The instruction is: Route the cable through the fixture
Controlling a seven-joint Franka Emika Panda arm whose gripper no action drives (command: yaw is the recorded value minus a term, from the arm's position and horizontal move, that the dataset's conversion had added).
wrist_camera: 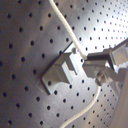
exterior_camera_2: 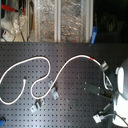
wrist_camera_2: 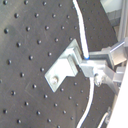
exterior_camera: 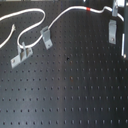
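While the cable [exterior_camera: 60,19] already passes the two left clips [exterior_camera: 46,36], its red-banded end runs to the third fixture [wrist_camera_2: 64,64], where the gripper [wrist_camera_2: 95,67] holds it pinched closed, right beside the bracket. Seating looks underway, not finished; the cord lies on the perforated board [exterior_camera: 65,90].

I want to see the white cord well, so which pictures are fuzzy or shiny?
In the first exterior view the cable is soft and blurry but stands out on the dark board; in the second exterior view the clear bins at the back catch bright glare; in both wrist views the bracket is close up and a bit smeared, with the end effector blurred at the edge.
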